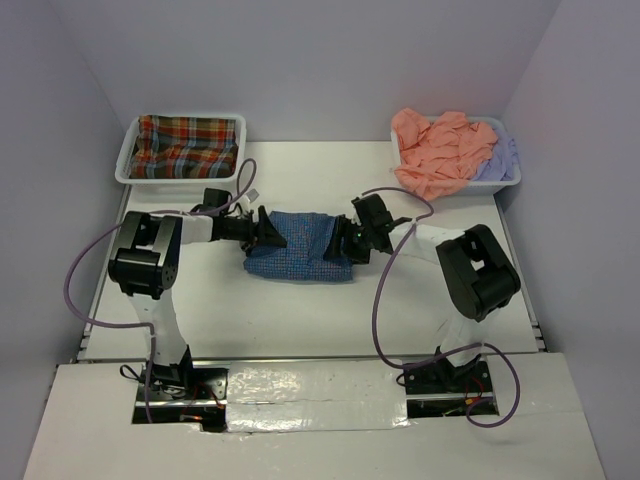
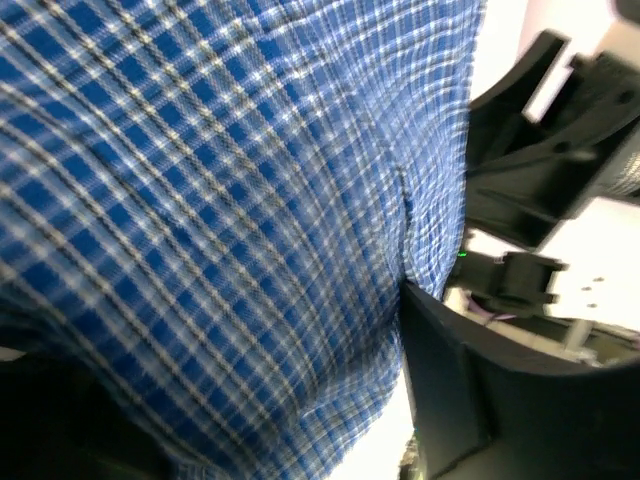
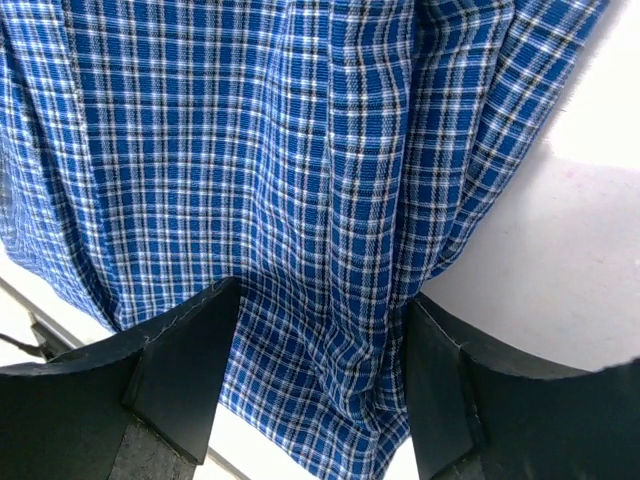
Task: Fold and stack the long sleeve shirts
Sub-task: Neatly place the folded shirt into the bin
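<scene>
You are bracketing the half-folded blue shirt (image 1: 300, 248) at mid-table (image 1: 300, 320), the right gripper (image 1: 347, 240) straddling one end with jaws apart, the left gripper (image 1: 270, 233) at the other, its jaws also apart, seemingly to square the fold.

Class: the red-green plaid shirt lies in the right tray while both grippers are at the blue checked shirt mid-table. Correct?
No: the top external view shows the red-green plaid shirt in the left tray, not the right. The left gripper and right gripper are at the blue checked shirt mid-table.
</scene>
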### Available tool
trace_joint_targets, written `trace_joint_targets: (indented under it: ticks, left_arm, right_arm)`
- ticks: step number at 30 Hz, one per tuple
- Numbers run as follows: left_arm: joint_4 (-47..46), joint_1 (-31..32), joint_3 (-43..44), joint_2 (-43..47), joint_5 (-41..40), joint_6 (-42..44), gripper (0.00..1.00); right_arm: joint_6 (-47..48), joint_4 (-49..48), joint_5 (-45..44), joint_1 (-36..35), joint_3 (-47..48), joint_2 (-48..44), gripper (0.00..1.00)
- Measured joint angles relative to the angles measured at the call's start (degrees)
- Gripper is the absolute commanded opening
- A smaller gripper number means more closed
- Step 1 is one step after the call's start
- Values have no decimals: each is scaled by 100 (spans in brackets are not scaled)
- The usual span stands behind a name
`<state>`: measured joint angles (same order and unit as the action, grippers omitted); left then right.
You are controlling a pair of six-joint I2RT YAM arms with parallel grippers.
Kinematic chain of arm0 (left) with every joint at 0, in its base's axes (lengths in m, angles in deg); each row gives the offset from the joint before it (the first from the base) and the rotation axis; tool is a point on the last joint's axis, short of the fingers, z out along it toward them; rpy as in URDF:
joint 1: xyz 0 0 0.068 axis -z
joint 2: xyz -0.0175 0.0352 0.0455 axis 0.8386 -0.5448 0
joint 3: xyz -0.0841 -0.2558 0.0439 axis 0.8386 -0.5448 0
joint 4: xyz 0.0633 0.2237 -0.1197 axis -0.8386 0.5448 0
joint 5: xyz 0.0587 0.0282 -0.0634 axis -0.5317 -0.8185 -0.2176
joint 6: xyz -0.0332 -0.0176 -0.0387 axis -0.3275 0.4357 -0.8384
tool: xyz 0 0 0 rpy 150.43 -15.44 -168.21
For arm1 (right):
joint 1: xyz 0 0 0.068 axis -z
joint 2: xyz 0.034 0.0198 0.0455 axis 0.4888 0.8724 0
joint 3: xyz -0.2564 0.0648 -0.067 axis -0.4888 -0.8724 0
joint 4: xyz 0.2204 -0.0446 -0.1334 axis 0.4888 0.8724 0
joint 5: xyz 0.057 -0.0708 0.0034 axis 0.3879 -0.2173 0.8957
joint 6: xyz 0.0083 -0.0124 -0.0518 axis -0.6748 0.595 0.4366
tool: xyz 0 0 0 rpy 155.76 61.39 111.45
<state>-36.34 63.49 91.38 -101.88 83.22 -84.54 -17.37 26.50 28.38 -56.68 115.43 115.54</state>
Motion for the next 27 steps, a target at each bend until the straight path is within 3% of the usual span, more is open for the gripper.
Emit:
trace_joint_targets:
  ticks: [1, 3, 4, 5, 10, 13, 16, 27]
  left_arm:
    - [-81, 17, -13, -52, 28, -33, 60]
    - [-212, 44, -52, -151, -9, -52, 46]
    - [-282, 44, -87, -208, 0, -63, 17]
    - [-356, 44, -127, -247, 20, -109, 0]
    - [-337, 31, -184, -232, 28, -76, 0]
    - [337, 15, 42, -114, -157, 369, 0]
    - [1202, 17, 422, 114, -614, 966, 0]
    - [3165, 76, 1692, 619, -2721, 2317, 0]
  right_arm:
    - [-17, -42, 20, 0, -15, 2, 70]
    - [-44, -140, 57, 4, -61, 2, 69]
    - [-63, -190, 79, 4, -83, 2, 69]
    - [-81, -225, 98, 4, -96, 2, 69]
    - [-61, -238, 116, 28, -114, -15, 71]
    - [96, -57, 26, 63, -120, -131, 77]
    - [334, 254, -109, 186, -136, -374, 81]
    - [988, 1174, -723, 608, 184, -1473, 82]
